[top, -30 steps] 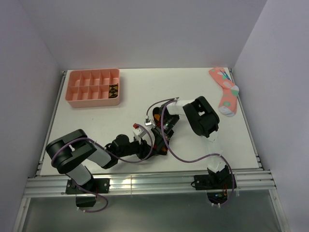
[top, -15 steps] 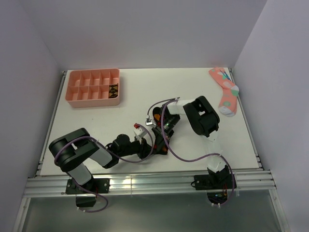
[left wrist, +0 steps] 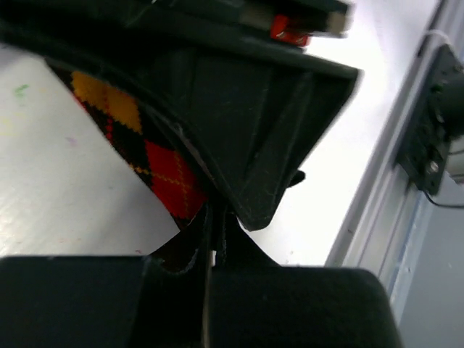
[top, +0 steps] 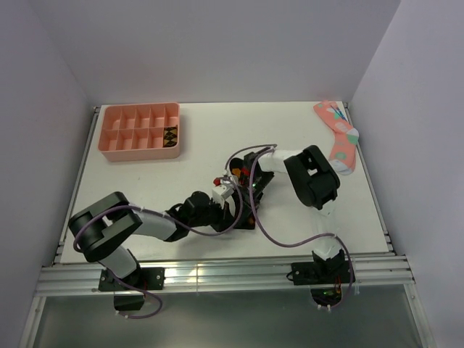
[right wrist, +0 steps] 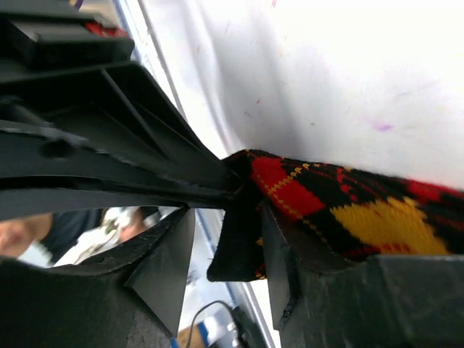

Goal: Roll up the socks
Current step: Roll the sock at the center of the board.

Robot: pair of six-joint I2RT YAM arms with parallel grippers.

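Sock, dark brown-black argyle knit with red and orange diamonds (left wrist: pixel 170 174), lies at the centre of the white table (top: pixel 130 188), between the two wrists. Left gripper (left wrist: pixel 215 217): jaws together, pinching an edge of the fabric. Right gripper (right wrist: pixel 217 250): jaws apart, with a dark fold of the sock standing in the gap, unclamped.

Risks: the left hold is on a thin edge only, so a pull may slip it free. With the right jaws apart, any rolled part could spring loose. The crowded fingers may also knock together.
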